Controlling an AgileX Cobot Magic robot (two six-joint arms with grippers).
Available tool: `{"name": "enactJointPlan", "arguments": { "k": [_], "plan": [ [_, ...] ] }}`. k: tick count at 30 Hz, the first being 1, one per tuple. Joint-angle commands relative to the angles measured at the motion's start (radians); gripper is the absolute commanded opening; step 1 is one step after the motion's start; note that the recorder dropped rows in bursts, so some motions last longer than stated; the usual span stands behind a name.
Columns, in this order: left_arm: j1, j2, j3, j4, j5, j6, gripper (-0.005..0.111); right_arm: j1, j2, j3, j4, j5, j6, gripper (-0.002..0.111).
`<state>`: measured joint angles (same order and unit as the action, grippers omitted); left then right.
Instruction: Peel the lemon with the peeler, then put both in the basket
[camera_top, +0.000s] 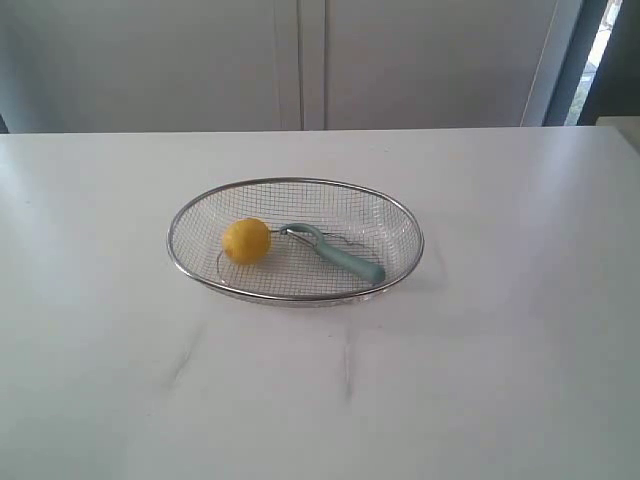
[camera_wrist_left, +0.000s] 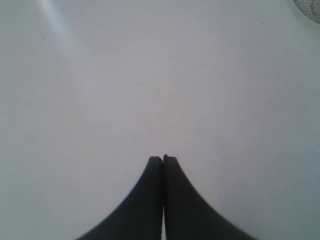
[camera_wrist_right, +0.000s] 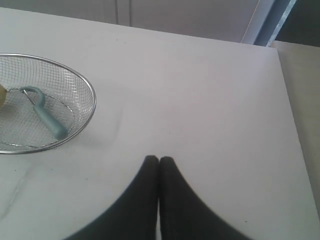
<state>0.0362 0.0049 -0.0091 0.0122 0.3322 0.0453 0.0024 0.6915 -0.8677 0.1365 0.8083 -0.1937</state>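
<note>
This looks like a bare test room or lab rather than a lived-in kitchen. A broad, plain white bench (camera_top: 500, 350) fills the scene, faintly scuffed. Behind it stand flat grey-white panels (camera_top: 150, 60) split by a narrow vertical seam (camera_top: 301, 60) (cupboard doors or wall cladding, it is hard to tell which). At one upper corner a dark frame (camera_top: 578, 60) borders a strip of bright light. The only household things are a wire basket (camera_top: 296, 181) holding a lemon (camera_top: 246, 241) and a peeler (camera_top: 340, 256). The black left pincer (camera_wrist_left: 163, 159) and right pincer (camera_wrist_right: 159, 159), each pressed together above the bench, point to a robot workstation.
</note>
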Motion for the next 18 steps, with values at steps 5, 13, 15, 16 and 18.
{"name": "enactJointPlan", "arguments": {
  "k": [5, 13, 15, 16, 18],
  "plan": [
    [0.004, -0.005, 0.009, -0.012, 0.001, 0.001, 0.000, -0.002, -0.264, 0.227, 0.001, -0.034, -0.012, 0.000],
    [0.004, -0.005, 0.009, -0.012, 0.001, 0.001, 0.000, -0.004, -0.489, 0.398, 0.001, -0.127, -0.012, 0.000],
    [0.004, -0.005, 0.009, -0.012, 0.001, 0.001, 0.000, -0.017, -0.525, 0.432, 0.001, -0.156, -0.012, 0.000],
    [0.004, -0.005, 0.009, -0.012, 0.001, 0.001, 0.000, -0.032, -0.542, 0.448, 0.001, -0.166, -0.012, 0.000],
    [0.004, -0.005, 0.009, -0.012, 0.001, 0.001, 0.000, -0.067, -0.571, 0.471, 0.001, -0.168, -0.012, 0.000]
  ]
}}
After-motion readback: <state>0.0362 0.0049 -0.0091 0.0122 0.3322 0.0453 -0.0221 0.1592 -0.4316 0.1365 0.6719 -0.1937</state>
